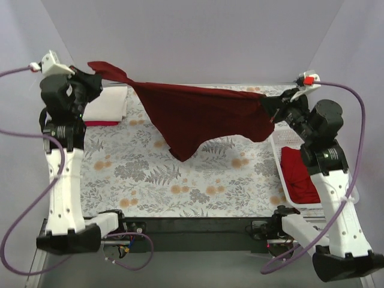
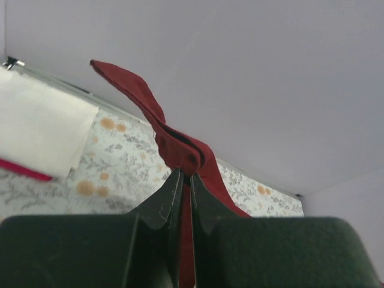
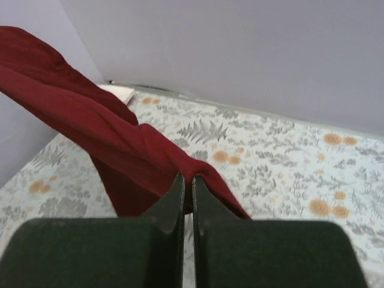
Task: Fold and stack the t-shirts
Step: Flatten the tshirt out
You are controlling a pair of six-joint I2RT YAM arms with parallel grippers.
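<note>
A dark maroon t-shirt [image 1: 204,117] hangs stretched in the air between both grippers, above the floral table cloth [image 1: 150,180]. My left gripper [image 1: 96,81] is shut on its left end; a sleeve sticks out past the jaws [image 2: 138,90]. My right gripper [image 1: 271,107] is shut on its right end [image 3: 120,138]. The shirt's middle sags to a point near the table. A folded cream-white shirt [image 1: 108,103] lies on a red one at the back left. Another red shirt [image 1: 299,174] lies in the basket at the right.
A white plastic lattice basket [image 1: 282,171] stands at the table's right edge beside my right arm. The folded stack shows in the left wrist view [image 2: 36,126]. Grey walls close in the back and sides.
</note>
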